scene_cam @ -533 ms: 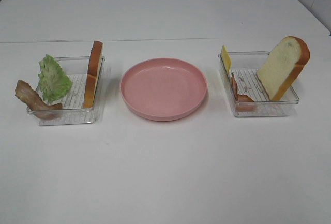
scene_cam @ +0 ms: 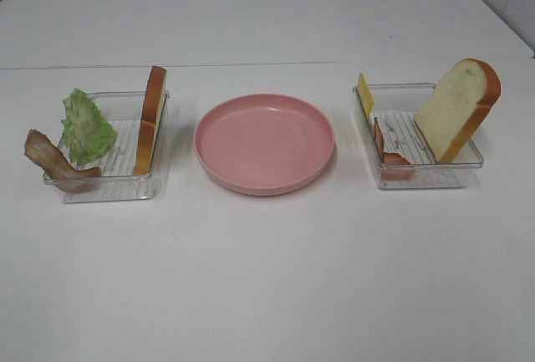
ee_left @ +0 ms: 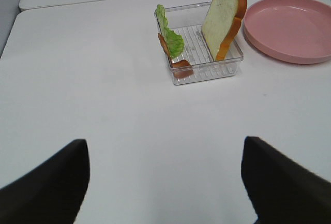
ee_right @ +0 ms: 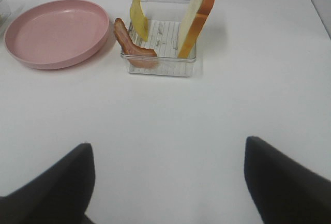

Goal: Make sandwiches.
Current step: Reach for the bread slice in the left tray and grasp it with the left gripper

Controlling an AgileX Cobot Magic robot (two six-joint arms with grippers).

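1. A white table point(scene_cam: 267, 278) holds a left tray point(scene_cam: 104, 188), a pink plate point(scene_cam: 264, 143) in the middle and a right tray point(scene_cam: 422, 180), all clear of one another. The sandwich parts are unstacked and sit in the two trays.
2. The left bread slice point(scene_cam: 150, 119) stands on edge against the tray wall nearest the plate. Its long axis is nearly upright and its rounded top points up. The high camera sees mostly its orange-brown crust.
3. The right bread slice point(scene_cam: 458, 107) also stands, tilted. Its top leans toward the tray side away from the plate and its white face is turned toward the plate.
4. The green, ruffled lettuce leaf point(scene_cam: 86, 128) stands upright in the left tray. The left bacon strip point(scene_cam: 50, 160), brown and wavy, lies over the outer rim with one end sticking up and out.
5. The yellow cheese square point(scene_cam: 365, 93) stands on edge at the right tray's plate-side wall. The right bacon strip point(scene_cam: 386, 151) leans beside it, its lower part blurred by the clear wall.
6. Both arms are outside the high view. The wrist views show only dark fingertips, cut off at the frame edge.
7. The left gripper point(ee_left: 163, 146) and right gripper point(ee_right: 166, 146) have their jaws spread wide, holding nothing, well short of the trays.
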